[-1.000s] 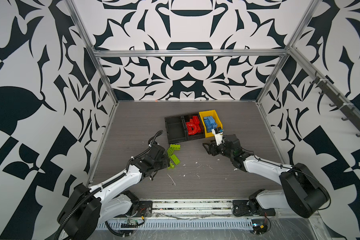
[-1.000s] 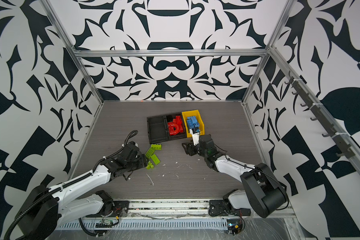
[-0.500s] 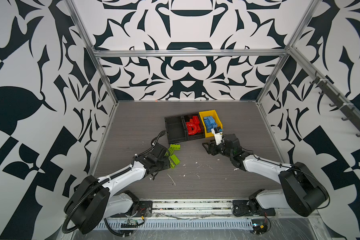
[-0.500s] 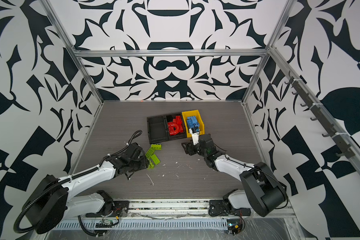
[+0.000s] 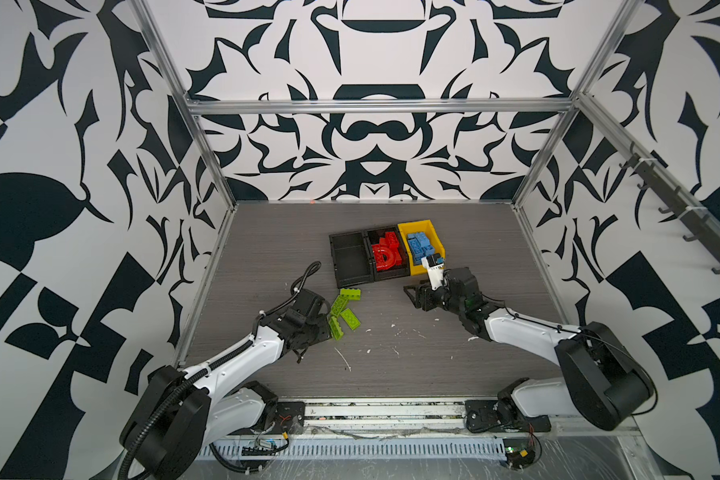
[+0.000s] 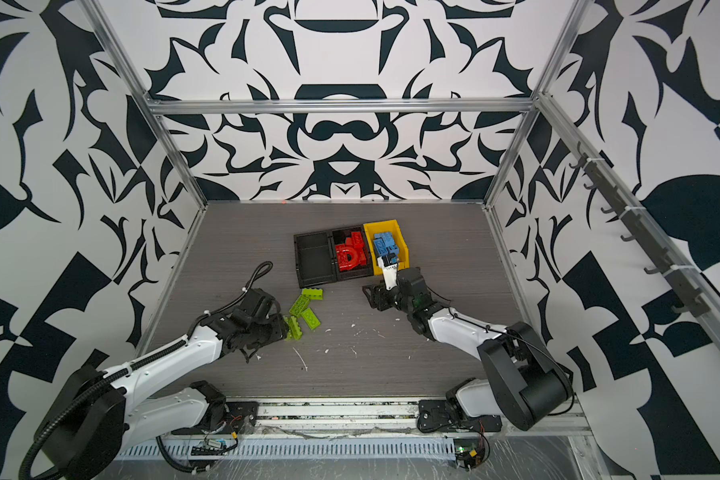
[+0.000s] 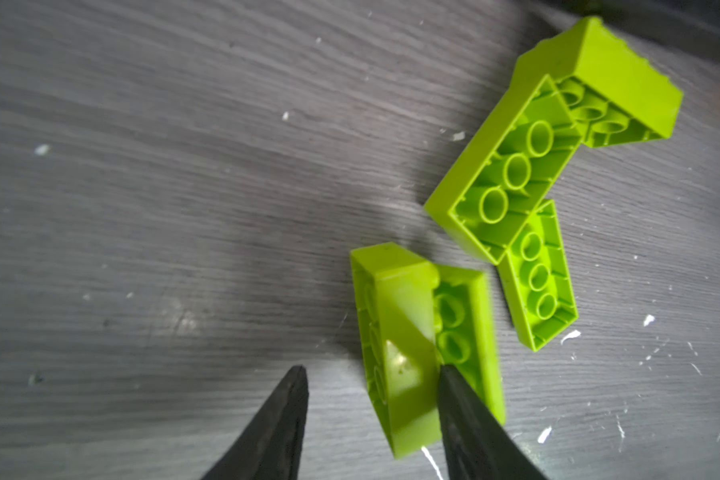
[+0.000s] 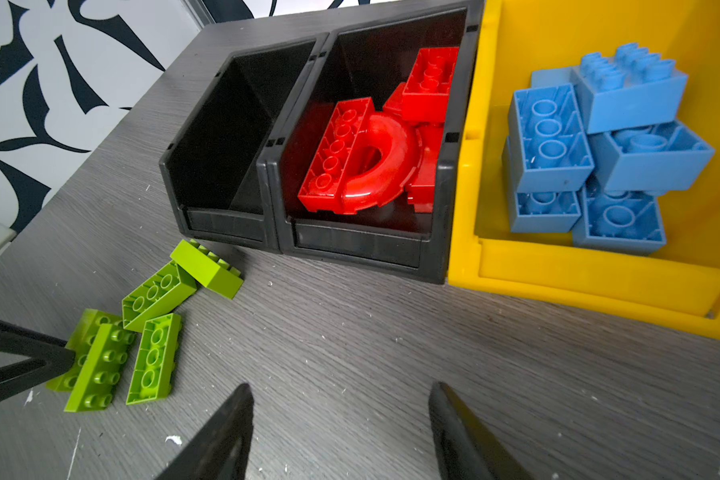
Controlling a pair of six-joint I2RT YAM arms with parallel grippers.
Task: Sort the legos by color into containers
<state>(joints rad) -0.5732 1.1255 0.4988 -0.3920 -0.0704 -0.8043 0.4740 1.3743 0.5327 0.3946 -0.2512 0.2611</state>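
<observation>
In both top views three bins stand in a row around the middle of the frame. There is an empty black bin (image 5: 350,259), a second black bin (image 5: 389,274) holding the red legos (image 5: 385,253), and a yellow bin (image 5: 416,226) holding the blue legos (image 5: 420,245). Below and to the left of the bins, green bricks (image 5: 344,311) lie loose on the grey surface (image 5: 433,365). The left pincer (image 5: 327,328) is at the lower-left edge of that cluster. The right pincer (image 6: 371,295) sits right of centre, just below the yellow bin.

From the left wrist camera, the left pincer (image 7: 371,368) stands partly open. One of its fingers (image 7: 466,415) touches the seam between two green bricks (image 7: 400,324) lying on their sides. The other finger is apart from them, so nothing is clamped. Three more bricks lie just beyond, touching one another.

From the right wrist camera, the right pincer (image 8: 339,386) is wide open and empty over bare surface (image 8: 350,332) in front of the bins. A red arch (image 8: 387,162) lies among the red legos (image 8: 429,79), and the blue legos (image 8: 558,141) are piled in the yellow bin (image 8: 558,274). The empty black bin (image 8: 221,137) has five green bricks (image 8: 154,324) near its front.
</observation>
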